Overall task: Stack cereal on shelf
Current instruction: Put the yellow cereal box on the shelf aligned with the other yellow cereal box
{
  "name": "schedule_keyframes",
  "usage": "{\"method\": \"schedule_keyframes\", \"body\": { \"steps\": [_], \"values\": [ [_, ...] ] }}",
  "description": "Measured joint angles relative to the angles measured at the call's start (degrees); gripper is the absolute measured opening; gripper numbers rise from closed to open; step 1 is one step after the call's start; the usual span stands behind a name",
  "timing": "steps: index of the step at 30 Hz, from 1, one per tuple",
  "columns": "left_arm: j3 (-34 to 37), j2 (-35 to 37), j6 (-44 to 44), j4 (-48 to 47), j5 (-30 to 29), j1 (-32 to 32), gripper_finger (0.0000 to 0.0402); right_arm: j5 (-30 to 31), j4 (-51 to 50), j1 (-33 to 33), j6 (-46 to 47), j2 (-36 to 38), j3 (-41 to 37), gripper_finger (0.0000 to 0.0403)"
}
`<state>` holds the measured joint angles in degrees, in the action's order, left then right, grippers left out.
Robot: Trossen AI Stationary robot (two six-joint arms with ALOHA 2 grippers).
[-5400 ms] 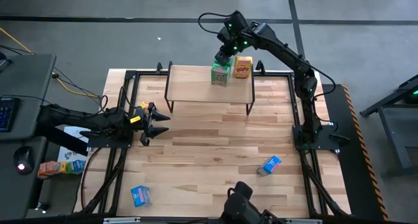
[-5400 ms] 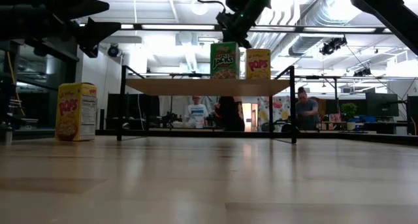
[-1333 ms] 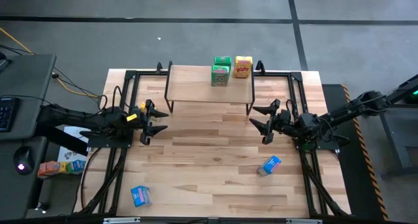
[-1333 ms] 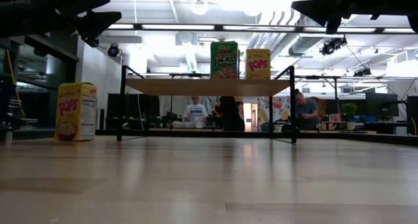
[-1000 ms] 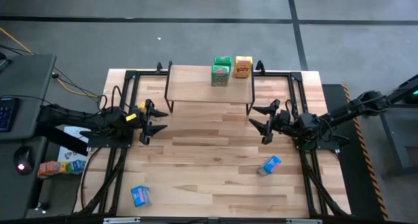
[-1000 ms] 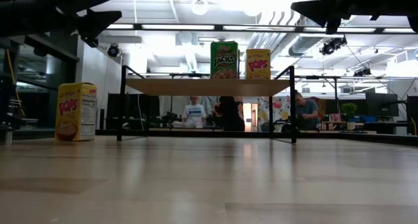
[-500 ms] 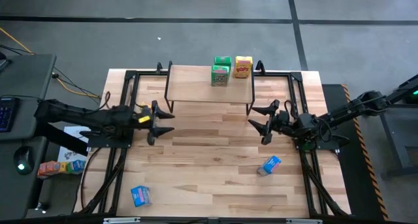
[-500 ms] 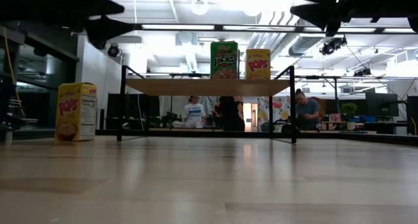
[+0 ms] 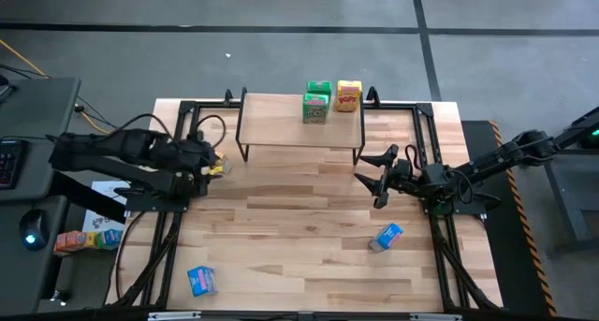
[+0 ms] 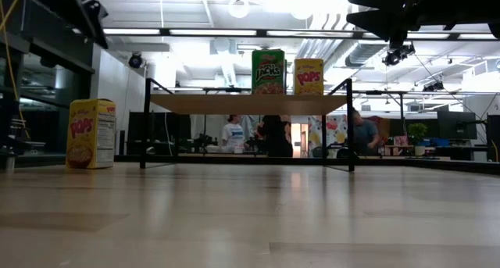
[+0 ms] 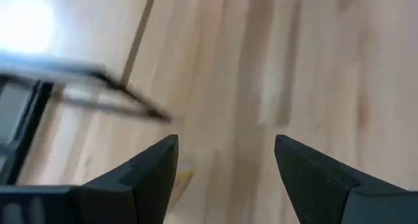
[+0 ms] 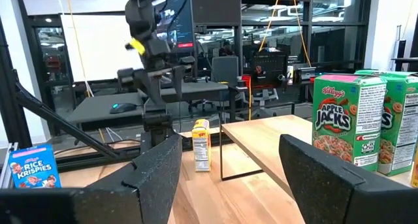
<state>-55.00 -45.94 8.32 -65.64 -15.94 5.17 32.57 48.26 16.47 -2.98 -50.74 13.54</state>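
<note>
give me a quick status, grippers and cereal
Left gripper open, empty, above the table's left side. Right gripper open, empty, parked right of the shelf. Three boxes on shelf; blue boxes on table. Nothing blocking.

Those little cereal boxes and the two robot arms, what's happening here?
The robot is putting cereal boxes on a small shelf. Two green boxes and a yellow box stand on it. Two blue boxes lie on the table, and another yellow box stands near the left side. The left gripper is open over the table, the right gripper open beside the shelf; neither holds anything.
</note>
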Motion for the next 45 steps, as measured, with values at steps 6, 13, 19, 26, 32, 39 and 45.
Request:
{"method": "schedule_keyframes", "body": {
  "steps": [6, 13, 19, 26, 32, 39, 45],
  "values": [
    [2.36, -5.31, -5.63, -4.38, -3.05, -2.79, 0.0246, 0.01, -0.01, 0.0, 0.08, 0.0, 0.0, 0.0251],
    [2.66, -8.88, -13.73, -5.83, -4.29, -6.12, 0.0246, 0.01, -0.52, 0.0, 0.01, 0.0, 0.0, 0.0251],
    [2.68, -12.12, -21.34, -8.86, -6.58, -9.07, 0.0246, 0.03, -0.88, 0.0, 0.02, 0.0, 0.0, 0.0251],
    [2.68, -16.26, -28.82, -7.8, -7.24, -13.25, 0.0246, 0.03, -0.92, 0.0, 0.02, 0.0, 0.0, 0.0251],
    [2.68, -19.66, -33.95, -6.99, -7.93, -16.71, 0.0246, 0.03, -2.06, 0.0, 0.02, 0.02, 0.0, 0.0251],
    [2.68, -22.33, -37.62, -6.94, -8.31, -20.52, 0.0245, 0.03, -2.37, 0.0, 0.61, 0.02, 0.0, 0.0251],
    [2.68, -25.32, -39.47, -6.32, -7.02, -22.79, 0.0245, 0.01, -2.39, 0.0, 0.61, 0.0, 0.0, 0.0251]
  ]
}}
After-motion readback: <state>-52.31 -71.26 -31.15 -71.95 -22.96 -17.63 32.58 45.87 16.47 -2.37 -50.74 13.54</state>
